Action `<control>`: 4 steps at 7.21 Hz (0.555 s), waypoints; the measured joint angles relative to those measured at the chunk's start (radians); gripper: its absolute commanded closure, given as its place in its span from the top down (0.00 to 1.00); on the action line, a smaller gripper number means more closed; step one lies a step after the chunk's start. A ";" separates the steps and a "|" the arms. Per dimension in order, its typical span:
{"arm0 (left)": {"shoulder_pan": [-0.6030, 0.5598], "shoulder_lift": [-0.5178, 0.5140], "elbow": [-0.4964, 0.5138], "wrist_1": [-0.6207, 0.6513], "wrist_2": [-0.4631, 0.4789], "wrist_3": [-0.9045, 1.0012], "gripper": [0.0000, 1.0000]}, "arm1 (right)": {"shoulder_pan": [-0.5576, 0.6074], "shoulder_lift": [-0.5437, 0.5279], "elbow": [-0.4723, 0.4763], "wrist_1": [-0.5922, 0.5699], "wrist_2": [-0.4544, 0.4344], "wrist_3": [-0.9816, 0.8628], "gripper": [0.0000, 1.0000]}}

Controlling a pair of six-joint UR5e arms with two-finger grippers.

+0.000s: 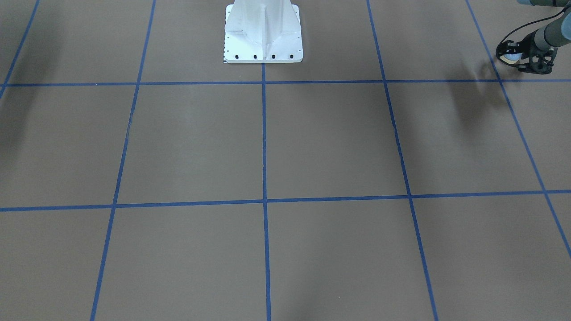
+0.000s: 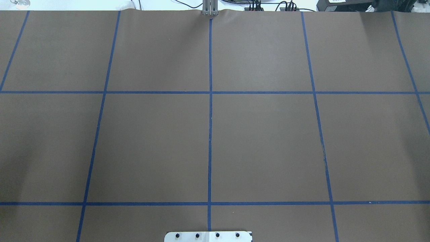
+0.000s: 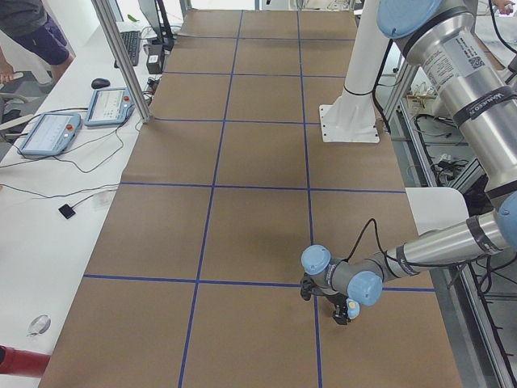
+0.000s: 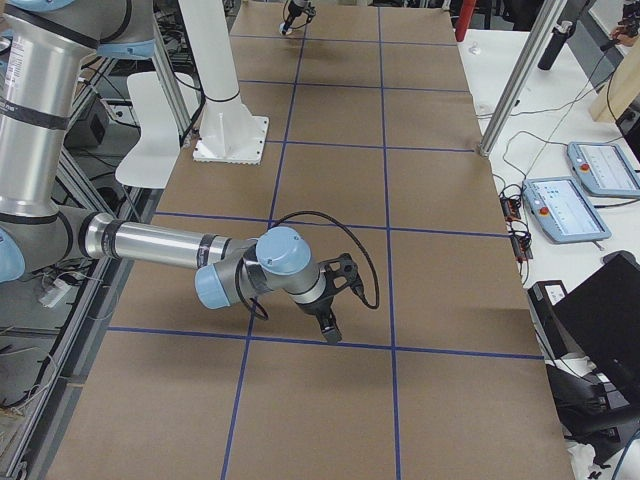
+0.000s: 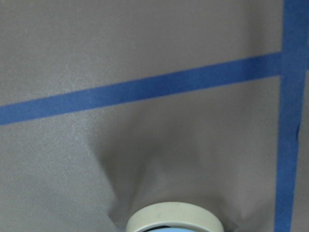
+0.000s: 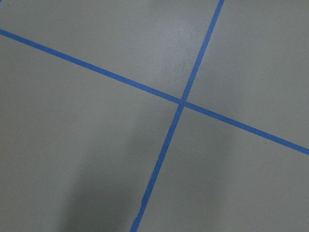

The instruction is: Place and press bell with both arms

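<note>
Left end effector (image 1: 514, 52) closing on bell (image 1: 510, 57), near table (image 1: 312, 147) corner at robot's left, right end effector (image 4: 331, 334) above table's right end, grip undeterminable

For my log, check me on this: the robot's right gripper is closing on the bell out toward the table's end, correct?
Not quite. The left gripper is closing on the bell, not the right. The front-facing view shows it on that view's right side, which is the robot's left arm, and the left wrist view shows the bell's cream ring. The rest stands.
</note>
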 measured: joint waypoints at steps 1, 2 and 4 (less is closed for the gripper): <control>0.002 0.000 0.000 0.000 0.000 0.000 0.68 | 0.000 0.000 0.000 0.001 0.000 0.000 1.00; 0.004 0.000 0.000 0.000 0.000 0.000 0.38 | 0.001 0.000 0.001 0.001 0.000 0.000 1.00; 0.006 0.005 -0.004 -0.001 -0.001 0.000 0.09 | 0.001 0.000 0.003 0.001 0.000 0.000 1.00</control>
